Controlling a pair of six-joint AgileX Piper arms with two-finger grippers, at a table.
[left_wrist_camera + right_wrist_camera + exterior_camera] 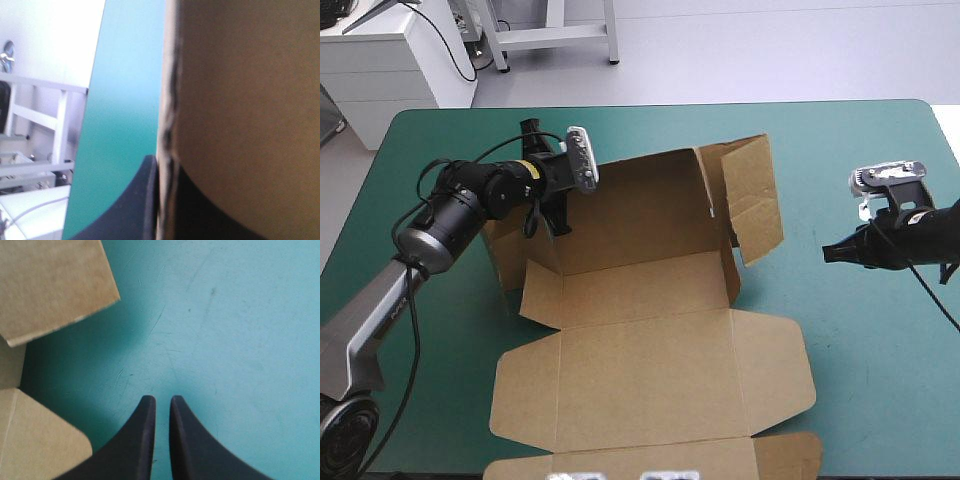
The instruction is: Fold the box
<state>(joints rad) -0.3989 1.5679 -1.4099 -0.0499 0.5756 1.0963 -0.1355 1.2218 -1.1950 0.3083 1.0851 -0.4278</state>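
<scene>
Raising the walls: on the teal-green table (860, 380) the brown box (650, 350) sits mid-table, back wall up, lid flat toward the near edge.
Left pincer (552, 215) pinches the back wall's top edge. Right pincer (828, 254), all but closed and empty, hovers near the loose right flap (752, 195), which I'd judge needs tucking next. No print shows on the board, and the arm's yellow label (523, 166) is too small to read.

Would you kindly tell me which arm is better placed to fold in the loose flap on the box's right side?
Right, probably. The right gripper is free over the teal-green cover beside that flap; the left gripper is shut on the box at its back wall.
</scene>
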